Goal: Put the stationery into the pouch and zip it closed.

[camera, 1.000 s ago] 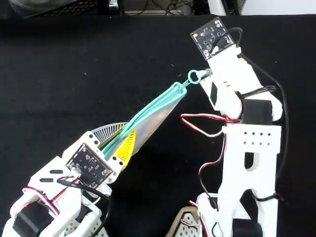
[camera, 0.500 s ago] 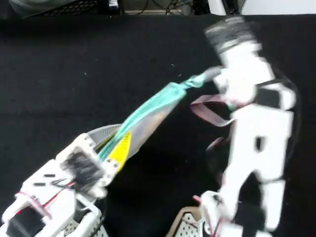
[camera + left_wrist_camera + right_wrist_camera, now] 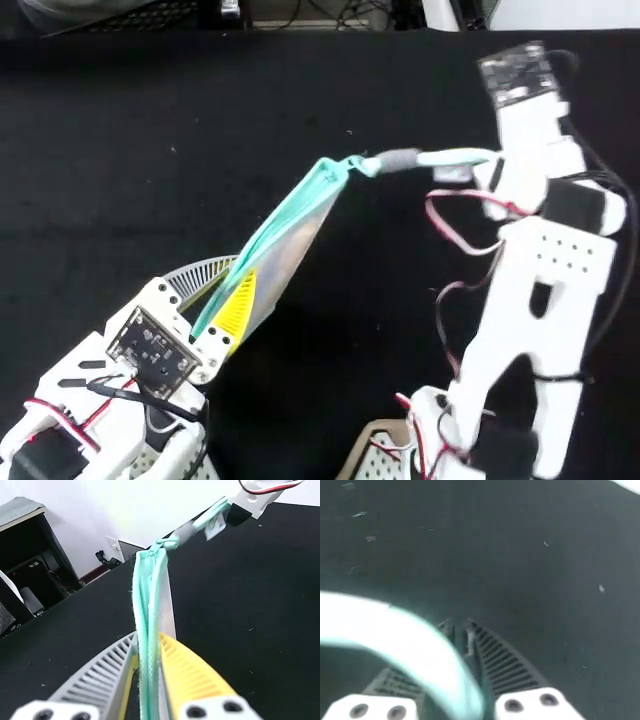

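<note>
A translucent pouch with a teal zip edge hangs stretched above the black table. My left gripper, with one grey and one yellow finger, is shut on the pouch's near end. The teal zip line runs from there away toward the other arm. My right gripper is shut on the teal zipper pull at the pouch's far corner. Up close, the pull's teal loop curves across my right gripper, whose fingers are pressed together.
The black table spreads under both arms, with open room at the back left. A beige perforated part sits at the front edge by the right arm's base. Cables and dark gear line the back edge.
The right arm has swung to the right with the zipper pull in its grip. The pouch's far corner has shifted left, and the left gripper has dropped slightly down-left.
</note>
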Action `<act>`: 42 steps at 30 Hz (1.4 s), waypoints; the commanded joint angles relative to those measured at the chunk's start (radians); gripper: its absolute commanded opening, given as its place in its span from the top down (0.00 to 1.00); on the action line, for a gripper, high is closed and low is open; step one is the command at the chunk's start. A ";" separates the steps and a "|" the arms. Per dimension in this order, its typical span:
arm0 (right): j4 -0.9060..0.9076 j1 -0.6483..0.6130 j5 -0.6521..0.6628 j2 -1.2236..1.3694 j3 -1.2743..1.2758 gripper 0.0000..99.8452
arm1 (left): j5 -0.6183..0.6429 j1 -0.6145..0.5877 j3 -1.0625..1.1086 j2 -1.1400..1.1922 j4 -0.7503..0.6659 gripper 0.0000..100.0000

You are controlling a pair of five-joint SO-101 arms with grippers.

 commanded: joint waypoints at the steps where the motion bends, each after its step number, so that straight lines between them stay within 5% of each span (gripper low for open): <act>1: 0.118 -0.103 -0.005 -0.117 -0.024 0.78 | -0.002 -0.005 -0.016 -0.003 -0.003 0.97; 3: 0.181 -0.170 -0.002 -0.173 -0.024 0.72 | -0.002 -0.005 -0.016 -0.003 -0.006 0.97; 9: 0.270 -0.325 -0.011 -0.334 -0.021 0.80 | -0.002 -0.024 -0.025 -0.003 -0.006 0.97; 15: 0.201 -0.215 -0.084 -0.444 0.200 0.99 | 0.000 -0.254 -0.128 0.021 -0.029 0.97; 26: -0.247 -0.101 -0.087 -0.777 0.958 0.99 | -0.152 -0.607 -0.285 0.537 -0.259 0.97; 33: -0.500 -0.106 -0.276 -0.848 1.245 0.99 | -0.221 -0.593 -0.432 0.936 -0.322 0.97; 42: -0.598 -0.100 -0.411 -0.851 1.357 0.99 | -0.219 -0.349 -0.432 1.330 -0.356 0.97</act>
